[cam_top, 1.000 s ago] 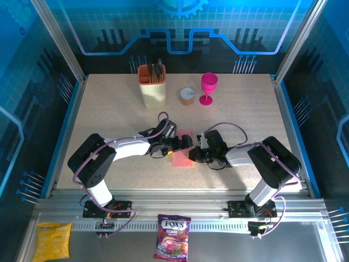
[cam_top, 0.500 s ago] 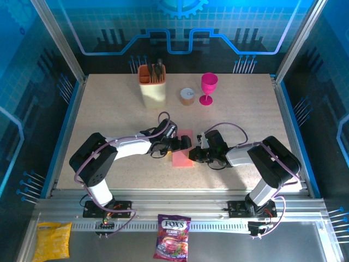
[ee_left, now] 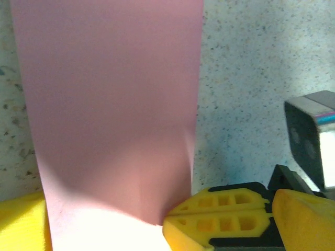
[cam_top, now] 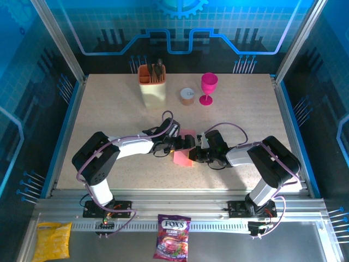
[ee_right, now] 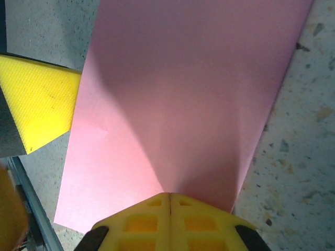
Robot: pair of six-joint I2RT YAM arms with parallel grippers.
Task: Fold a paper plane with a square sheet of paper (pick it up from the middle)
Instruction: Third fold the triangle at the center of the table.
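Observation:
The square sheet of paper [cam_top: 182,157] is salmon-pink and lies at the table's near middle, between the two grippers. My right gripper [cam_top: 196,153] is shut on its right edge. In the right wrist view the closed yellow fingertips [ee_right: 170,201] pinch the paper [ee_right: 183,78], which bulges upward from the pinch. My left gripper [cam_top: 184,143] stands open over the sheet from the left. In the left wrist view its gripper [ee_left: 157,214] straddles the paper [ee_left: 110,94], and the right gripper's shut tips [ee_left: 220,214] poke in between its fingers. No paper plane shape is visible.
At the back stand an orange-and-cream utensil holder [cam_top: 152,86], a small round tub [cam_top: 187,96] and a magenta goblet [cam_top: 208,87]. A candy bag [cam_top: 172,244] and a yellow packet [cam_top: 52,240] lie on the front rail, off the table.
My left gripper has slid a little to the right, further over the paper, still open. The right gripper has kept its pinch in place.

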